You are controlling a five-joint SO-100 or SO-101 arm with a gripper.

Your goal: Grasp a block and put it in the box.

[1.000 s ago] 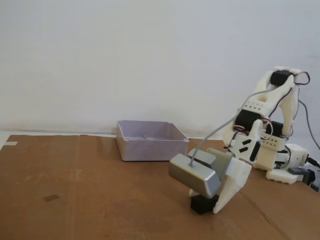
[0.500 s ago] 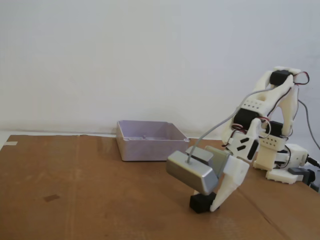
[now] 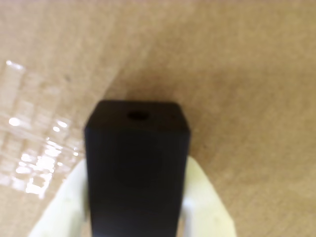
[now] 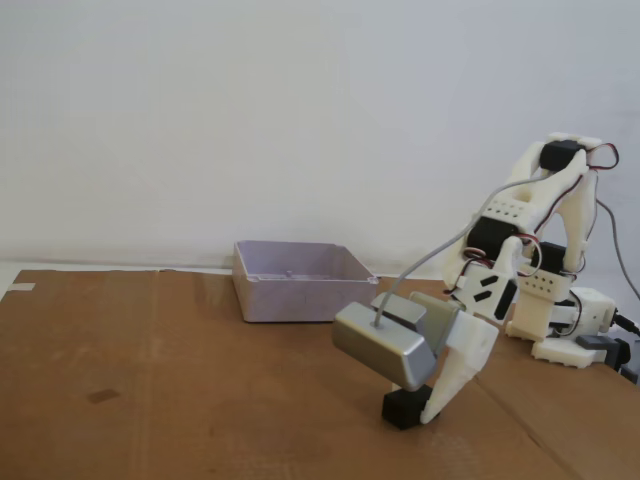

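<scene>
The black block (image 3: 137, 168) sits between the two white fingers (image 3: 205, 197) of the gripper (image 4: 425, 408), which press against its left and right faces in the wrist view; the claw is closed onto it as far as the block allows. A small round hole marks the block's top face. In the fixed view the block (image 4: 403, 408) rests low at the fingertips, on or barely above the brown cardboard surface (image 4: 150, 380); whether it has left the surface cannot be told.

So the grasp looks made, and the rest of the task appears undone: lifting, carrying and releasing. The pale plastic box (image 4: 300, 280) stands well apart, farther back and to the left in the fixed view, open-topped and seemingly empty.

A strip of clear tape (image 3: 34, 148) glints on the cardboard at the left of the wrist view. No brand, label or writing is legible anywhere, including on the silver wrist camera housing (image 4: 385, 345).
</scene>
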